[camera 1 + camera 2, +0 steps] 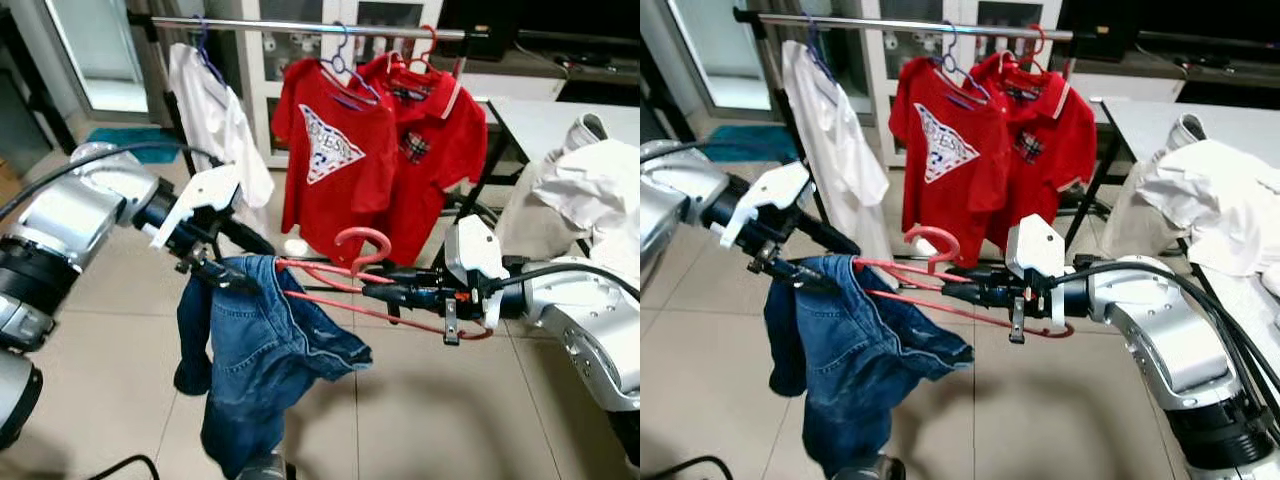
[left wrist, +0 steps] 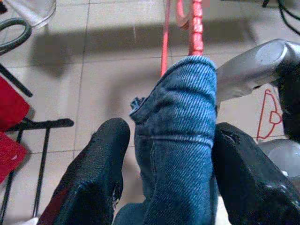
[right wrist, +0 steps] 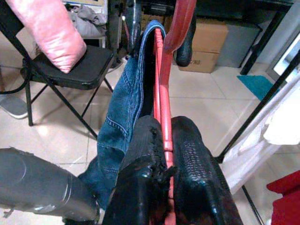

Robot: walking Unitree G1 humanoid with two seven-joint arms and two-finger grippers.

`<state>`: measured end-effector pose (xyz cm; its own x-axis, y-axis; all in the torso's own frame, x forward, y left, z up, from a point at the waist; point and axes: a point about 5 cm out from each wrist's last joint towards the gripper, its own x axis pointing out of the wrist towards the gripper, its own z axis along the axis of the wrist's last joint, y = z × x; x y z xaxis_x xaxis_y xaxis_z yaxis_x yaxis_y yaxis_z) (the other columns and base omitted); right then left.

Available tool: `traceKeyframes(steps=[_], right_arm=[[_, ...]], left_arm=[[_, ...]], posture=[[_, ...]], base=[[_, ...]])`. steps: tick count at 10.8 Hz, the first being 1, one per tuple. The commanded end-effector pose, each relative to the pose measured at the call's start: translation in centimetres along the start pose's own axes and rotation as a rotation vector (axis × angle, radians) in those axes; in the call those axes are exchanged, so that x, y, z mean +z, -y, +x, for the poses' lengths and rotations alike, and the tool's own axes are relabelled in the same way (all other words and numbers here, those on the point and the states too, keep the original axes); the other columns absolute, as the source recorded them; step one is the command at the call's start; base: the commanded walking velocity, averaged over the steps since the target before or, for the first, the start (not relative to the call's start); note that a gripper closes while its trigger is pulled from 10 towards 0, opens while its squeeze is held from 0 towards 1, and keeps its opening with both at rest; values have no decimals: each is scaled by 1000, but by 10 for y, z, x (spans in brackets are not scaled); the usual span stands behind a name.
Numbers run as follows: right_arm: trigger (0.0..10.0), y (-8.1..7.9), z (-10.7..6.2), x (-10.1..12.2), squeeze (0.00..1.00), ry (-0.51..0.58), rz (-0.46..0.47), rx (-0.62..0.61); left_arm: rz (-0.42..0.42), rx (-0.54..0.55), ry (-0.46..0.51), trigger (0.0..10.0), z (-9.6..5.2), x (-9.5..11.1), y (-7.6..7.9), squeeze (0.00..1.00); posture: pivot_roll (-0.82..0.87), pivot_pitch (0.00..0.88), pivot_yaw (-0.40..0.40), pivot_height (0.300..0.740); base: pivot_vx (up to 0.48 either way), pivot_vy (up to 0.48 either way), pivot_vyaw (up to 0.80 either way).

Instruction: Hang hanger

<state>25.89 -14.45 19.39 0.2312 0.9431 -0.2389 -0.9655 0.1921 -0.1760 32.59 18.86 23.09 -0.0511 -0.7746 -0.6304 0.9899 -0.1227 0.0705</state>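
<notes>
Red plastic hanger [image 1: 380,290] lies nearly level between the two arms, its long axis running from one arm across to the other, with blue denim jeans [image 1: 262,350] draped over its left end. The right claw [image 1: 378,291] is pressed together on the hanger's bar near the hook [image 1: 362,243], which curls upward. The left claw [image 1: 212,270] is open around the denim where it folds over the hanger's far end, the fabric loose between its fingers [image 2: 98,173]. Above and behind, well apart from the hook, runs the metal rail [image 1: 320,26] carrying a white shirt [image 1: 215,115] and two red shirts [image 1: 375,150]. The hook likely has to rise and travel forward, so the right arm, nearer the hook, seems best placed to lead.
</notes>
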Motion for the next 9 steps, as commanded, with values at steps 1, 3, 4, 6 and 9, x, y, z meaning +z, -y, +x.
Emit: traceKeyframes(steps=[1, 3, 4, 6, 9], right_arm=[[10000, 3, -2, 12, 0, 38, -49, -2], [10000, 3, -2, 13, 0, 40, -48, -1], [10000, 3, -2, 13, 0, 42, -49, 2], [10000, 3, -1, 14, 0, 45, -51, 2], [10000, 4, -2, 15, 0, 46, -53, -2]], left_arm=[[6, 9, -4, 10000, 0, 0, -1, 0], [9, -2, 128, 0, 5, 9, -4, 0], [6, -25, 144, 0, 7, 10, -4, 0], [13, -26, 116, 0, 11, 7, -4, 0], [13, -19, 91, 0, 9, 5, -4, 0]], posture=[[158, 22, 29, 740], [157, 22, 29, 740], [157, 22, 28, 740], [155, 21, 31, 740], [156, 20, 29, 740]], base=[[0, 0, 0], [0, 0, 0], [0, 0, 0], [0, 0, 0], [0, 0, 0]])
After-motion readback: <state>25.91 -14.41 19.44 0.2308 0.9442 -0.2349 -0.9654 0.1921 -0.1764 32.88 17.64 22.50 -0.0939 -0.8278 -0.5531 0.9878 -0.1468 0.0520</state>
